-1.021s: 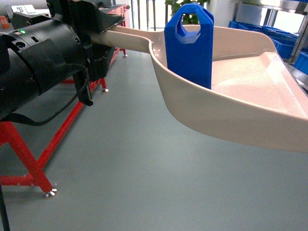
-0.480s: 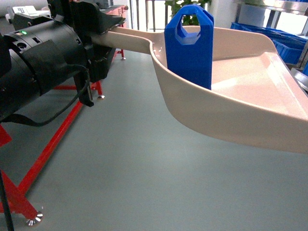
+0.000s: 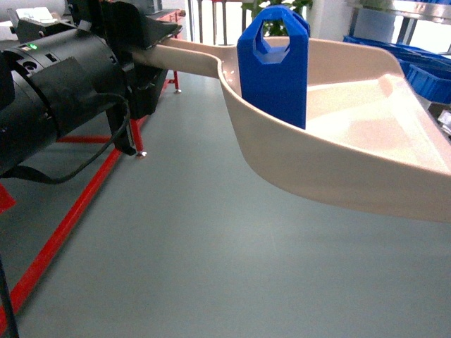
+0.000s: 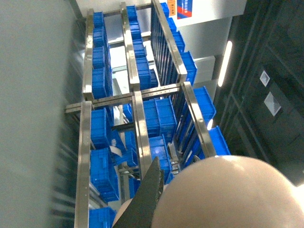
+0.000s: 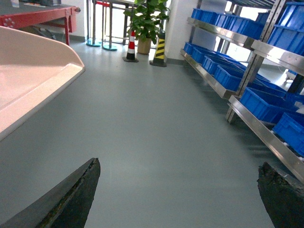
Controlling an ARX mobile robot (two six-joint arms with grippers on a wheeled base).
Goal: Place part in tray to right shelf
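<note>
Tray (image 3: 366, 151) fills most of head view, held off the floor by its handle, which runs into the left end effector (image 3: 144, 60); we see it clamped on the handle. Part (image 3: 273, 67) stands upright inside tray, at the handle end. Right end effector (image 5: 178, 190) is spread wide, nothing betw. its fingers. Vs. 0.5 s ago: red frame legs (image 3: 70, 211) slid left and down, blue crates (image 3: 426, 77) shifted; tray and part barely moved in head view.

I stand in a factory or warehouse hall: smooth grey floor (image 5: 156, 133), stainless-steel racks (image 5: 247, 80) stacked with blue crates (image 5: 266, 102), a red-framed desk (image 5: 42, 16), striped safety cones (image 5: 132, 47), and a potted plant (image 5: 147, 21) beside them.
</note>
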